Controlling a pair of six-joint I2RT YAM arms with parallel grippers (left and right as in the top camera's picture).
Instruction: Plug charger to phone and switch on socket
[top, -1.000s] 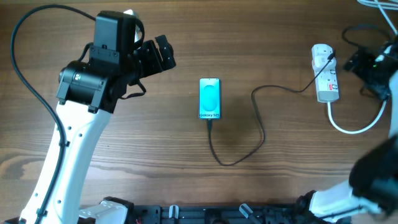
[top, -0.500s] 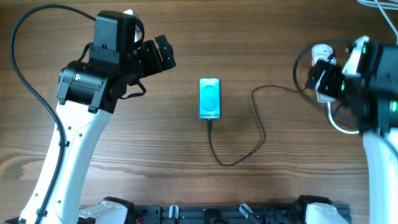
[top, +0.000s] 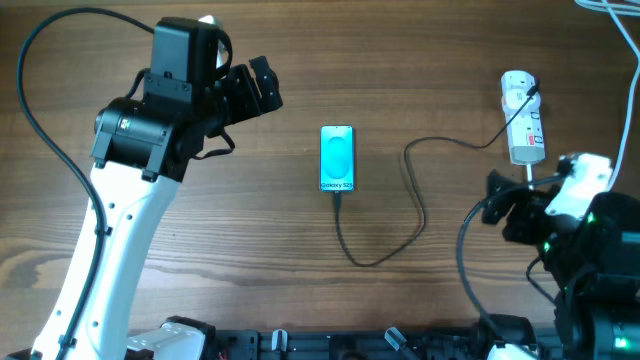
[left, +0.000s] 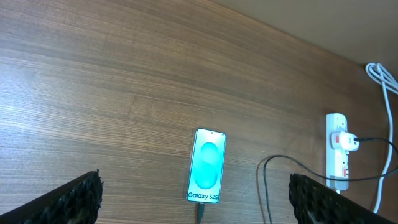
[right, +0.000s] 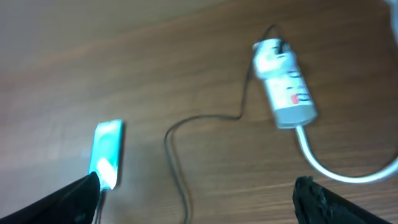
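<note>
- Wooden table: we see brown grain under every item, and all of them lie flat on it.
- Left gripper: it hangs over the far left of the table. Its wrist view shows the fingers spread wide with nothing between them. The phone lies between it and the socket, so it is well apart from the strip.
- Right gripper: it sits at the near right. Its blurred wrist view shows the fingers spread and empty. We judge this the nearer arm for the switch.
- Socket: this white strip lies near the right edge, its long axis running far-to-near, parallel to the phone's. It lies ahead of the right gripper and slightly to its right. A thick white cord leaves its near end. We cannot tell the switch's position.
- Phone: it lies at mid-table, cyan screen up, "Galaxy" edge toward the near side.
- Charger: this thin black cable runs from the socket's far end, loops, and meets the phone's near edge. We judge it plugged in, though the seating is too small to confirm.
</note>
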